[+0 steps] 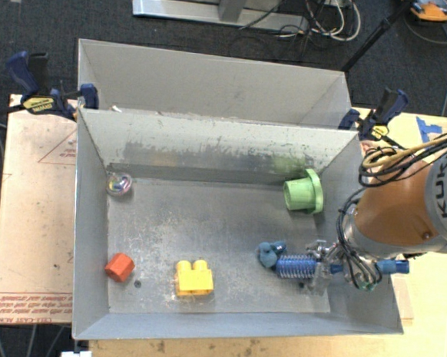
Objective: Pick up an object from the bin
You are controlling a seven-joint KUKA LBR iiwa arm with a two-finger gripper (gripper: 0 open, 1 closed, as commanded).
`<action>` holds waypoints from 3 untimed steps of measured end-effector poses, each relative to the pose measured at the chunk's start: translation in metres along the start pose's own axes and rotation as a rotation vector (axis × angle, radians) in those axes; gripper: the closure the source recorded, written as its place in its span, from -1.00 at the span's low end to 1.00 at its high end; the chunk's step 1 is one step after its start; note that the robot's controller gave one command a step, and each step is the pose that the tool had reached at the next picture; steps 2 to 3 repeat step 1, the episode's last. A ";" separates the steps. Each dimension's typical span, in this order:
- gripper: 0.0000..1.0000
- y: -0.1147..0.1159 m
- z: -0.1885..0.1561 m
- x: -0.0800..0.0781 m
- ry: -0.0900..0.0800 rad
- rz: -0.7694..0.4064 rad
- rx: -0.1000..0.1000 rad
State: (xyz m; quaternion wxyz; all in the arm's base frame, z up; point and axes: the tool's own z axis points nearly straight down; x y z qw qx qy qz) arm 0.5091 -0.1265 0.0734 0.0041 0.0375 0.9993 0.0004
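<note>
My gripper (322,265) is low in the bin's right part, near the front right corner, under the orange cover of the wrist. A blue thing (282,260) with a rounded head and a ribbed, spring-like shaft lies just to the gripper's left, its right end touching or running under the gripper. Whether the gripper holds it cannot be told. A green cup (303,192) lies on its side behind the gripper, near the back right wall.
A yellow two-stud brick (194,279) lies at the front middle and a red block (119,266) at the front left. A shiny small ball (119,183) rests in the back left corner. The right wall is close beside the gripper.
</note>
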 end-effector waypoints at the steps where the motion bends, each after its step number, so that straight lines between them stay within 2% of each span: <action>1: 1.00 0.013 -0.142 0.022 0.000 -0.007 0.001; 3: 1.00 0.013 -0.142 0.022 0.000 -0.007 0.001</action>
